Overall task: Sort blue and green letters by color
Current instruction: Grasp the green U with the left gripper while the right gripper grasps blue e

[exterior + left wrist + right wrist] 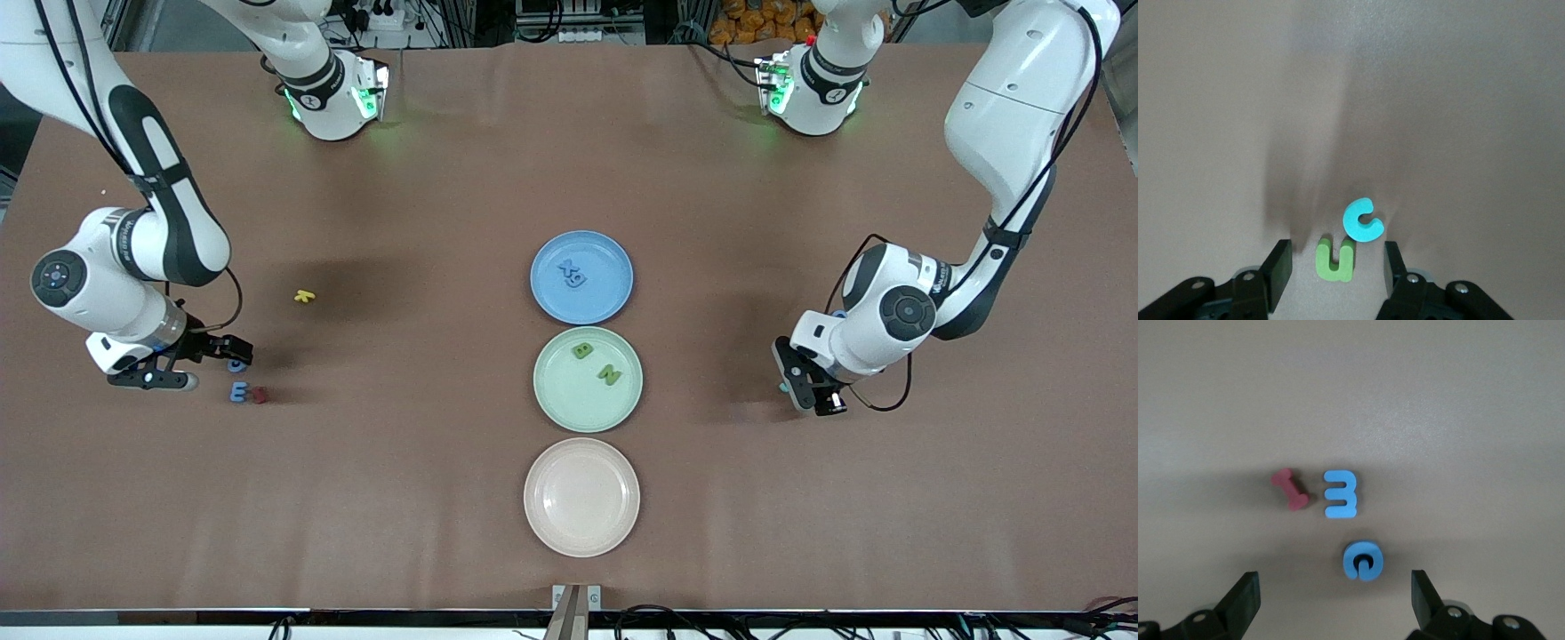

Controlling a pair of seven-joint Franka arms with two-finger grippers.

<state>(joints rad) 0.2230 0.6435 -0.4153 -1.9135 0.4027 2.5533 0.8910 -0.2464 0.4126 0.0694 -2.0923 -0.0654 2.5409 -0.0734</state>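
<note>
My right gripper (209, 366) is open, low over the table at the right arm's end. In the right wrist view its fingers (1245, 600) stand wide on either side of a blue G (1363, 561), without touching it. A blue E (1341, 494) and a dark red piece (1291, 489) lie just past it. My left gripper (805, 391) is open and low at the left arm's end. It straddles a green U (1335, 259), with a light blue C (1363, 221) touching the U. Blue letters (573, 273) lie on the blue plate (613, 258). Green letters B (582, 350) and N (609, 375) lie on the green plate (556, 400).
An empty pale pink plate (581, 497) is nearest the front camera, in line with the other two plates. A yellow letter (305, 296) lies farther from the camera than the blue E (238, 392) and the red piece (259, 395).
</note>
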